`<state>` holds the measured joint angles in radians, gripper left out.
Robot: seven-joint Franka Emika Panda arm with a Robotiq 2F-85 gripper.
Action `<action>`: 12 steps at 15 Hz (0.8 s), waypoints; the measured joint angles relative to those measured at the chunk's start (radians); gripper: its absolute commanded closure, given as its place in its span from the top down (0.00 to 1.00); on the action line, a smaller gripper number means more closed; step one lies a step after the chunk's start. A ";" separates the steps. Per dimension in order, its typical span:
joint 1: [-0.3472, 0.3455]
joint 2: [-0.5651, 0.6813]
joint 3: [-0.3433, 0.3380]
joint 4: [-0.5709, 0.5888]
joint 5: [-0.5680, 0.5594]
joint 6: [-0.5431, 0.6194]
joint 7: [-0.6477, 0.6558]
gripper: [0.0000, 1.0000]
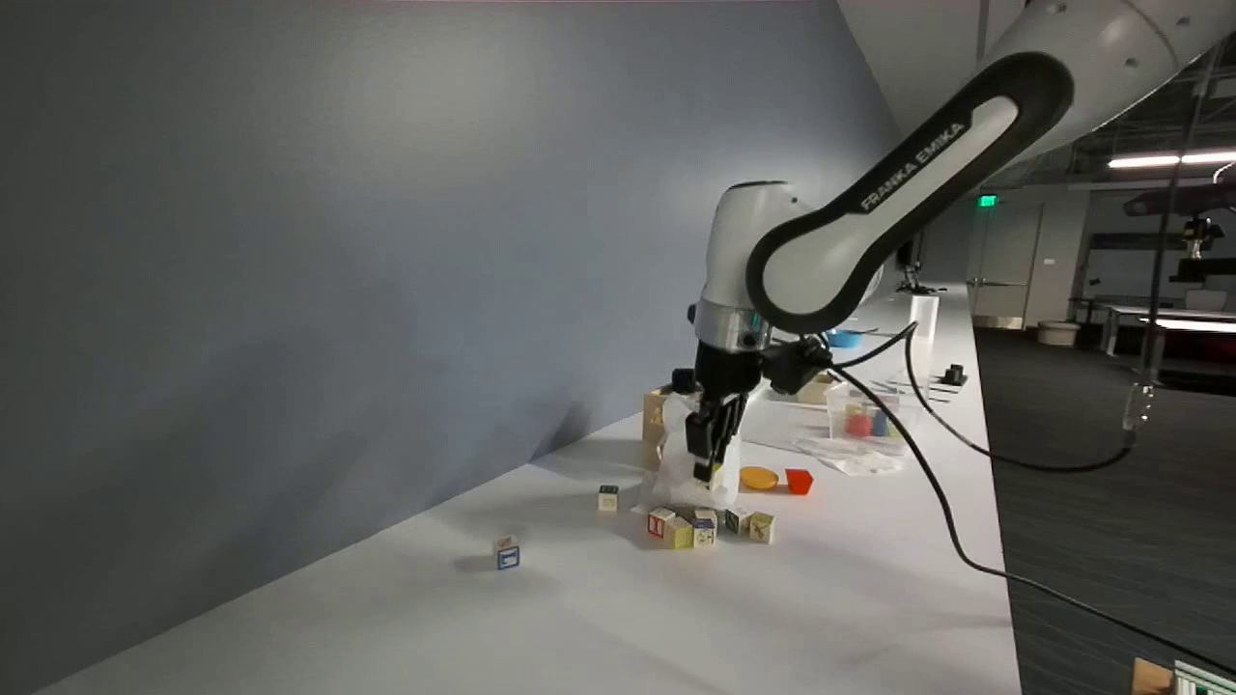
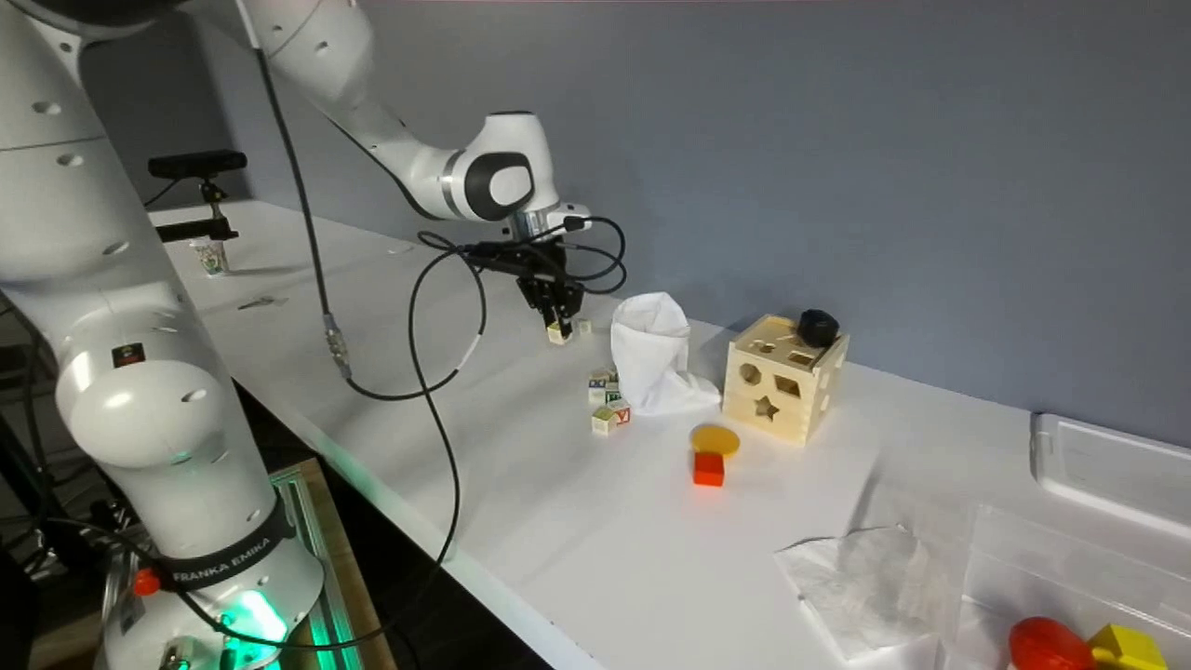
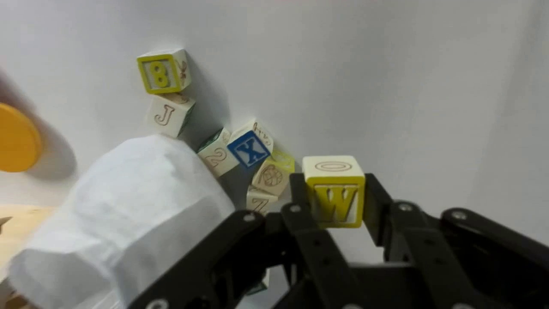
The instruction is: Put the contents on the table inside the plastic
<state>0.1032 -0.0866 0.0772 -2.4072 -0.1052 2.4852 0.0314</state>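
Note:
My gripper point(image 3: 334, 193) is shut on a wooden letter block point(image 3: 336, 201) with a yellow W, held between both fingertips. In an exterior view, the gripper point(image 2: 556, 307) holds the block point(image 2: 558, 334) beside a white bag point(image 2: 651, 358), apart from it. The bag stands upright with its mouth open; it also shows in the wrist view point(image 3: 146, 184) at lower left. Several loose letter blocks lie beside the bag, among them a yellow 8 block point(image 3: 159, 73) and a blue X block point(image 3: 248, 148). In an exterior view a lone block point(image 1: 507, 553) lies farther off. The bag's inside is mostly hidden.
A wooden shape-sorter box point(image 2: 768, 381) with a black object point(image 2: 818, 328) on top stands near the wall. An orange disc point(image 2: 715, 439) and a red piece point(image 2: 708, 469) lie nearby. A clear plastic bin point(image 2: 986, 577), a crumpled sheet point(image 2: 865, 582) and a white lid point(image 2: 1107, 475) are farther along.

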 measured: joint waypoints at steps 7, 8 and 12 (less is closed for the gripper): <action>-0.119 -0.244 -0.043 -0.039 -0.003 -0.044 0.101 0.09; -0.140 -0.257 -0.046 -0.043 -0.004 -0.042 0.117 0.09; -0.198 -0.262 -0.067 -0.064 -0.003 0.029 0.160 0.09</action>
<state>-0.0945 -0.3489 0.0106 -2.4715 -0.1086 2.5144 0.1912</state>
